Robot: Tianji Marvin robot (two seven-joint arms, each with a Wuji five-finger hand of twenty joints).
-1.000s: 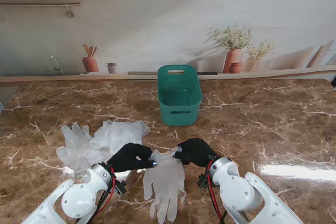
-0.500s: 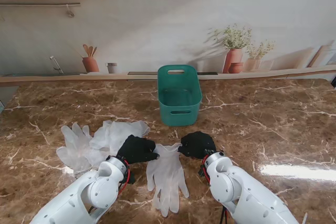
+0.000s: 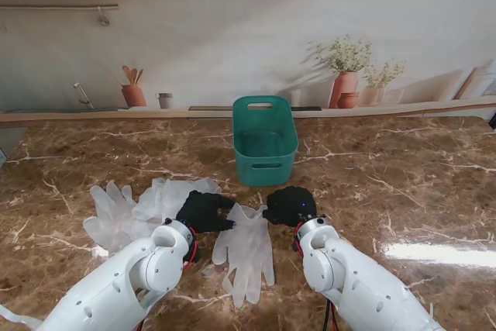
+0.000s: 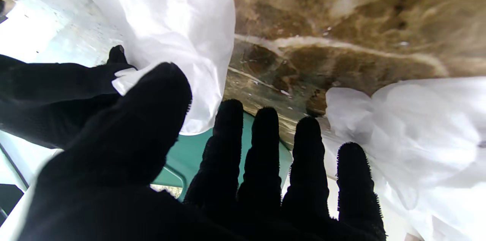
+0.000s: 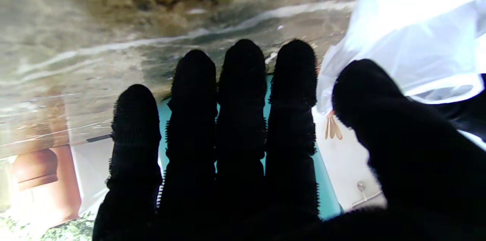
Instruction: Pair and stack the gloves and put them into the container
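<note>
A translucent white glove lies flat on the marble table, cuff away from me, fingers toward me. My left hand rests at the cuff's left corner and my right hand at its right corner. Both have their fingers stretched out and the thumb apart, touching the cuff at most. The left wrist view shows that cuff past my left hand; the right wrist view shows it beside my right hand. Several more gloves form a pile to the left. The teal container stands beyond.
The brown marble table top stretches to the right of the container. A ledge runs along the table's far edge, against the wall. The glove pile lies close to my left hand's outer fingers.
Both hands carried the glove by its cuff away from me, toward the container, and lowered it. It hung between them before; it now lies flat and the fingers have spread.
</note>
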